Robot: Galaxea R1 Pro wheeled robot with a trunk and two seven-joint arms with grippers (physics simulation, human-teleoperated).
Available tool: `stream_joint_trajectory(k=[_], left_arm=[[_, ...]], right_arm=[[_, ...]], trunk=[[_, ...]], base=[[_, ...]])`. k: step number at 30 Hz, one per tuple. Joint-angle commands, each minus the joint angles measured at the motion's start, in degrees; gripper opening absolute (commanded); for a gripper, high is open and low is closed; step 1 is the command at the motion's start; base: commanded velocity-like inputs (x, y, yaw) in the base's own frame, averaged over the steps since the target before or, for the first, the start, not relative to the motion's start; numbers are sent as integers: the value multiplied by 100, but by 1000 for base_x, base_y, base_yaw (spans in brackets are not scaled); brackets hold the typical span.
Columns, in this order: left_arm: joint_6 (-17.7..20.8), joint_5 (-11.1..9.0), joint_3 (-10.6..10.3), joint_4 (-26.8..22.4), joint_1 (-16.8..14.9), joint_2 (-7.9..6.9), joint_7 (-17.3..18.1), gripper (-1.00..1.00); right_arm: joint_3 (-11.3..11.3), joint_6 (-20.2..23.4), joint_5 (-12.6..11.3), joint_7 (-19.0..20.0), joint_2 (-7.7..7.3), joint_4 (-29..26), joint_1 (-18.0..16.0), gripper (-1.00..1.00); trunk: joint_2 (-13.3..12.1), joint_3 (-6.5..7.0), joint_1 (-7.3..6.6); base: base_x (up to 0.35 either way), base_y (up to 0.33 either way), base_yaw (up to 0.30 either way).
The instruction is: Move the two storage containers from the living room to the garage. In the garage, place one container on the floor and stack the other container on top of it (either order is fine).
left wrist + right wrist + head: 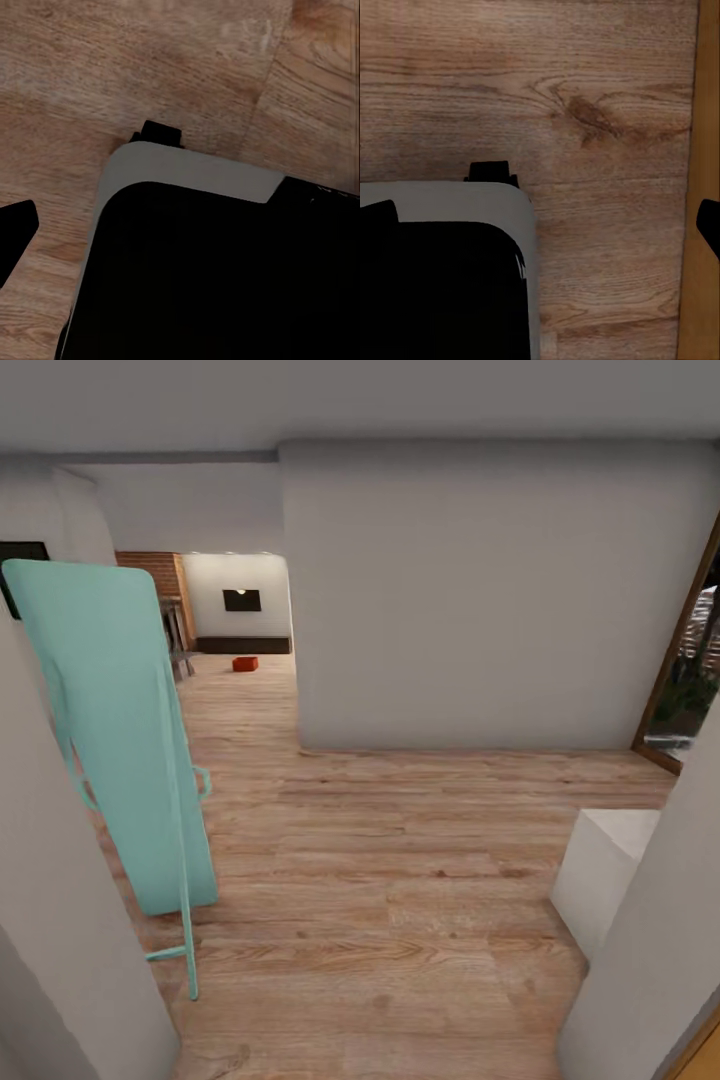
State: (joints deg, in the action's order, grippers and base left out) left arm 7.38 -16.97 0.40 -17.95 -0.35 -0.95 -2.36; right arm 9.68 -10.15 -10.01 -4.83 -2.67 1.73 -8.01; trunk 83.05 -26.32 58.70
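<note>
Hallway scene with one orange-red storage container (245, 663) sitting far off on the wood-plank floor (400, 860) of the living room beyond the doorway.

Head camera is showing one tall turquoise panel (110, 730) leaning by the near wall, one white block (600, 870) and one glass door (690, 670). Wrist cameras are looking down at planks and the robot's dark, grey-edged base (187, 169); dark tips are poking in by both arms, but I cannot tell how either arm's jaws are standing.
</note>
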Motion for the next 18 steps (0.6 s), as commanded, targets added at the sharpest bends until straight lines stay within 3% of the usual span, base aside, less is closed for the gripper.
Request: stream_joint_trajectory(k=[1, 18], left_arm=[[39, -31, 0, -15, 0, 16, -18, 100], [45, -25, -5, -25, 0, 51, -19, 100]], right_arm=[[50, -33, -54, -2, 2, 18, -8, 100], [37, -29, -40, -6, 13, 18, -8, 100]], trunk=[[3, -6, 3], [3, -6, 3]], base=[[325, 0, 0], [325, 0, 0]])
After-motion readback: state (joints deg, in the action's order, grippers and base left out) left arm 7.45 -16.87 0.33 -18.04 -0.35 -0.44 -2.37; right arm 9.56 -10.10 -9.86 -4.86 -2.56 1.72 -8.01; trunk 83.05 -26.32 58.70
